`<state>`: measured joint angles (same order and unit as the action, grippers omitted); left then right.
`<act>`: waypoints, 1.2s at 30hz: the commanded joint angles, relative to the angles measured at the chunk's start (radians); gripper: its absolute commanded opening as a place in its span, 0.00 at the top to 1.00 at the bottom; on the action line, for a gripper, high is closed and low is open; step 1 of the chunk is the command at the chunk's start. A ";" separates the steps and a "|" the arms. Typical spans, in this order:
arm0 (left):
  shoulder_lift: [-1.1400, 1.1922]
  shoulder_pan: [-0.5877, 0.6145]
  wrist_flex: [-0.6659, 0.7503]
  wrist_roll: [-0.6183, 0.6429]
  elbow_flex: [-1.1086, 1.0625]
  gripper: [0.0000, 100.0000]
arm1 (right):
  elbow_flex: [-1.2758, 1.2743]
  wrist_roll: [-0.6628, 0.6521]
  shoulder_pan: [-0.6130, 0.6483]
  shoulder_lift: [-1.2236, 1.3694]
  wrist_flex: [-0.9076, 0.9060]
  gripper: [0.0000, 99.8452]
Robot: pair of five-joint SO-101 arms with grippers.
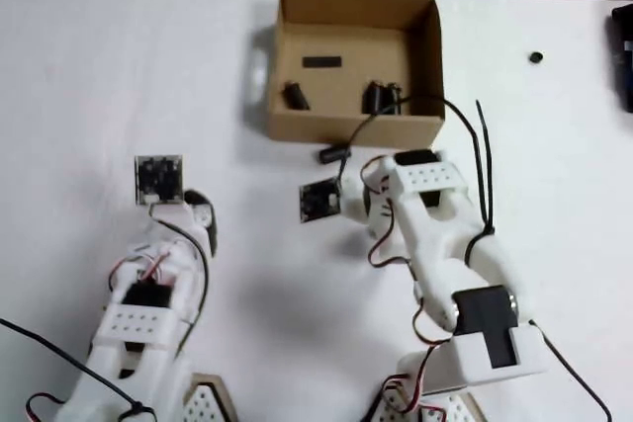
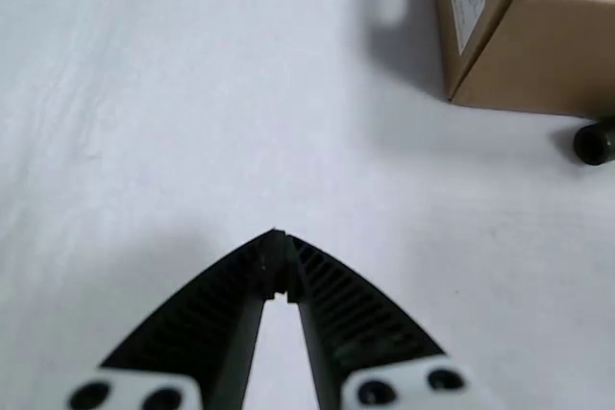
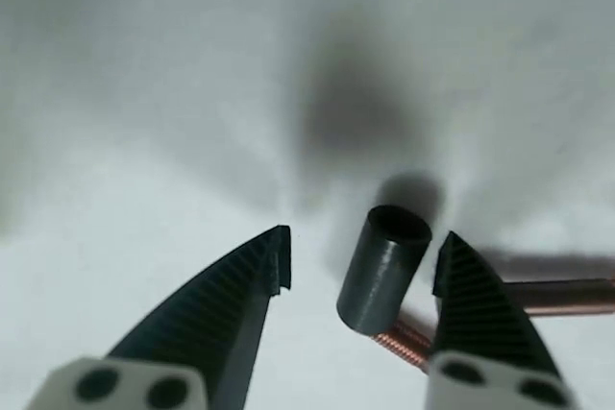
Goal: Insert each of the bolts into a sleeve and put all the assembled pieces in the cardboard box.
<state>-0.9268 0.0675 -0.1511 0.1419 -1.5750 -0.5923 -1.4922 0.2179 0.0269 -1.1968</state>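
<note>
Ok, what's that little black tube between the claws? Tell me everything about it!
The tube is a short dark sleeve, matte like plastic, with a round open end that looks hollow. It leans tilted over the white table, between the right gripper's open fingers, much nearer one finger; whether they touch, I cannot tell. A coppery threaded bolt pokes out of its lower end.

Bare bench (image 1: 119, 66) lies open left of the cardboard box (image 1: 297, 126). Its near wall rises just beyond the black sleeve (image 1: 334, 154), blocking a level path inward.
</note>
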 commanded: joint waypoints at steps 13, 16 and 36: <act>-0.020 0.005 -0.002 0.000 0.004 0.98 | 0.006 0.008 -0.021 0.176 0.094 0.94; -0.020 0.005 -0.002 0.000 0.004 0.98 | 0.032 0.008 -0.024 0.191 0.091 0.94; -0.020 -0.014 -0.698 0.000 0.552 0.98 | 0.313 0.302 -0.108 -0.148 -0.036 0.98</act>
<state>-0.9268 0.0614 -0.6605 0.1419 -1.2236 -0.3452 -1.2206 0.1427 -0.0069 -1.2275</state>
